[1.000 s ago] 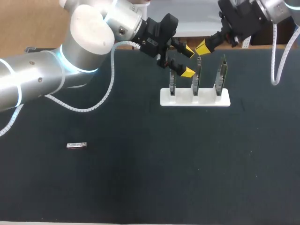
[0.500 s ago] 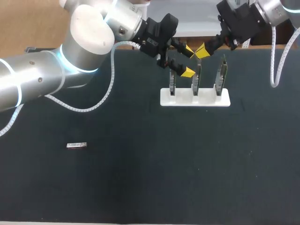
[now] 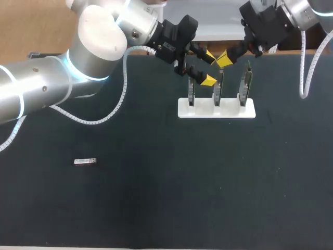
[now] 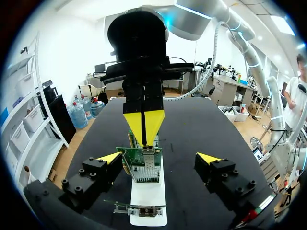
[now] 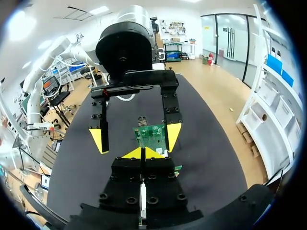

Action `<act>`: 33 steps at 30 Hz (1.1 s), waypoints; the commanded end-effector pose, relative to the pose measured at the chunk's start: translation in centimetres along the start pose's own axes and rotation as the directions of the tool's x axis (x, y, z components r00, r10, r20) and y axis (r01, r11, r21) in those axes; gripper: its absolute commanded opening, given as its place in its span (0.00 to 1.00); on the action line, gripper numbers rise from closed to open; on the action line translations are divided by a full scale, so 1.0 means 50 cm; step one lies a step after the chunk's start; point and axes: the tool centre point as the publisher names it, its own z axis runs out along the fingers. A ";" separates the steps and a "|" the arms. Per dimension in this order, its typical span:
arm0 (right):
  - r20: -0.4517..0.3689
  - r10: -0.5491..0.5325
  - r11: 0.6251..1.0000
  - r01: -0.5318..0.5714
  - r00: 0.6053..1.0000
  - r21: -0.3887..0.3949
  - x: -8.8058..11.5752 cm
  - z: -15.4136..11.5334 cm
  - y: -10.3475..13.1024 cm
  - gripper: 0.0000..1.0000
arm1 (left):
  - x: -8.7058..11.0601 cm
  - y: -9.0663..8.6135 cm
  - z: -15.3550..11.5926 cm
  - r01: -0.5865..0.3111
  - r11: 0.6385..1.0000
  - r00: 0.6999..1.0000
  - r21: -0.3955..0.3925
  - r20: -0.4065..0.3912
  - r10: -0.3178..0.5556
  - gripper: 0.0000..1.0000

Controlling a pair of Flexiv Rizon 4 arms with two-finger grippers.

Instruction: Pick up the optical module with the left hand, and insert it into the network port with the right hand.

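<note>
- Optical module (image 3: 85, 162): small silvery bar, lies flat on the table (image 3: 166, 198), toward its left side, well apart from both grippers and touched by nothing.
- Table surface: dark, matte, uniform, speckled with a few pale flecks; runs on ahead of both wrist cameras as one black sheet.
- White holder (image 3: 216, 108): sits at the far middle of the table and carries three boards upright in a row, each in its own slot.
- Middle board (image 4: 144, 160): green, with the ribbed metal network port (image 4: 145, 171) on the face toward the left wrist camera.
- Left gripper (image 3: 208, 68): hangs over the holder's left end, fingers spread wide and holding nothing; in the left wrist view the middle board stands between the two yellow tips without touching either.
- Right gripper (image 3: 225, 56): comes in from the far right corner, yellow tips pressed together into one wedge with nothing seen between them; the wedge points down at the top edge of the middle board, contact impossible to tell.
- From the right wrist view, the same green board just ahead of the closed tips, flanked by the left gripper's open fingers (image 5: 100, 139).
- Left arm (image 3: 47, 88): silver, crosses the table's far left corner, white coiled cable (image 3: 104, 117) looping beneath it.
</note>
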 end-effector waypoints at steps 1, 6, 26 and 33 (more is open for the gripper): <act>-0.003 0.003 1.000 -0.003 1.000 -0.005 0.008 0.009 -0.006 0.00 | -0.002 0.004 0.001 0.001 1.000 1.000 0.004 -0.005 -0.001 1.00; -0.010 0.006 1.000 -0.006 1.000 -0.009 0.010 0.013 -0.007 0.00 | -0.002 0.004 0.001 0.001 1.000 1.000 0.004 -0.005 -0.001 1.00; 0.041 -0.045 0.999 0.044 0.998 0.022 -0.034 -0.029 0.006 0.00 | -0.002 0.004 0.001 0.001 1.000 1.000 0.004 -0.005 -0.001 1.00; 0.140 -0.042 0.999 0.042 0.989 0.002 -0.038 -0.106 -0.003 0.00 | -0.002 0.004 0.001 0.001 1.000 1.000 0.004 -0.005 -0.001 1.00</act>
